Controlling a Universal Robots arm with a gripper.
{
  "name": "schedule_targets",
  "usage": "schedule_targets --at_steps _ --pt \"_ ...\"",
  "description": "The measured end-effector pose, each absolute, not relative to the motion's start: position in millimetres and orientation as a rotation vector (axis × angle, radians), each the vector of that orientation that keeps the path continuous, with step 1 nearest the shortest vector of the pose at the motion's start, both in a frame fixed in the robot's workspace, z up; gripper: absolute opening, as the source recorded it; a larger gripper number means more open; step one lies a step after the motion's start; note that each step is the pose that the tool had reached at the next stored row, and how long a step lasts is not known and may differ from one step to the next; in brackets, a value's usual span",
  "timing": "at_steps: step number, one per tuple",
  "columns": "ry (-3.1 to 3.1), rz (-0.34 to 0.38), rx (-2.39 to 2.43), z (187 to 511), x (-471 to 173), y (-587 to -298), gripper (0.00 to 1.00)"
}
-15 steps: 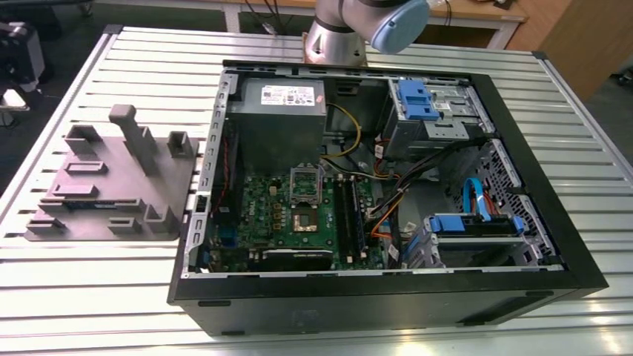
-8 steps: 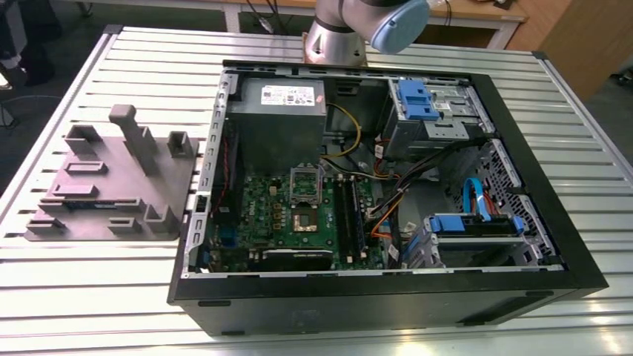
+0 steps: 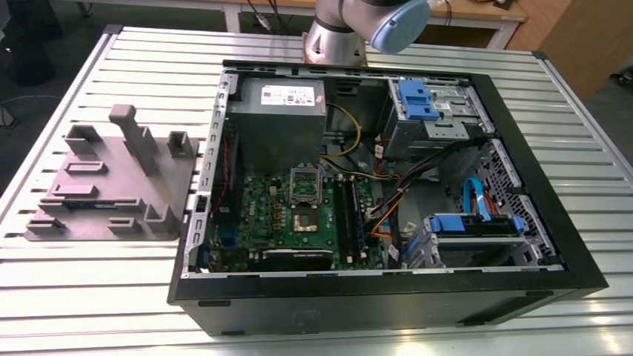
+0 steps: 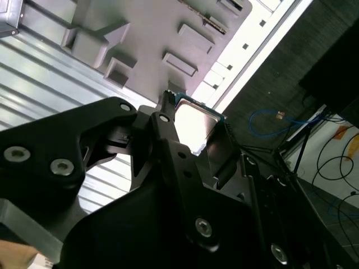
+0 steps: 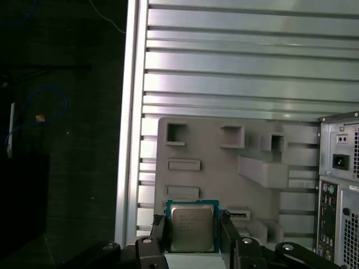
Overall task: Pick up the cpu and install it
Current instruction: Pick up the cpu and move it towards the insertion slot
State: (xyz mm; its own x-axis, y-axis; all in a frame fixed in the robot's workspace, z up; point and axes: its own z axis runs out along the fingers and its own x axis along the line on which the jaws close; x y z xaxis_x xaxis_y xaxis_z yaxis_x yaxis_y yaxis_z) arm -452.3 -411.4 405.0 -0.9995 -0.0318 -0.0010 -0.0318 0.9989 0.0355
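**Chip aloft, held by its edges alone**

The gripper (image 5: 194, 219) has the cpu (image 5: 192, 228) pinched between its two black fingers (image 5: 228, 231), one pressed to each side edge, with the silver top facing the first wrist view. The chip hangs above the grey fixture tray (image 5: 224, 168). That tray sits on the slatted table (image 3: 89, 297) at the exterior view's left, right beside the open computer case (image 3: 396, 300).

Here's the worry: it's a thin-edge grip, so I'd judge a jolt could tilt the chip or let it slide out onto the tray's blocks. Then there's the socket (image 3: 305, 221) on the green motherboard (image 3: 259, 222), its metal frame (image 3: 305, 178) apparently flipped open on the far side. If the chip arrives rotated or off-centre, the contacts could bend. Loose cables (image 3: 381, 215) crowd the socket's right side too, and they could snag.
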Motion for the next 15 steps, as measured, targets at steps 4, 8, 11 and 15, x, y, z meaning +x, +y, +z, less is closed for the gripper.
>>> schedule_targets --at_steps 4,8,11,15 --pt "3.14 0.056 -0.05 405.2 -452.3 -411.4 0.47" --pt "3.14 0.057 -0.05 405.2 -452.3 -411.4 0.47" --pt "3.141 0.057 -0.05 405.2 -450.4 -411.5 0.47" --pt "3.14 0.057 -0.05 405.1 -444.2 -411.4 0.47"
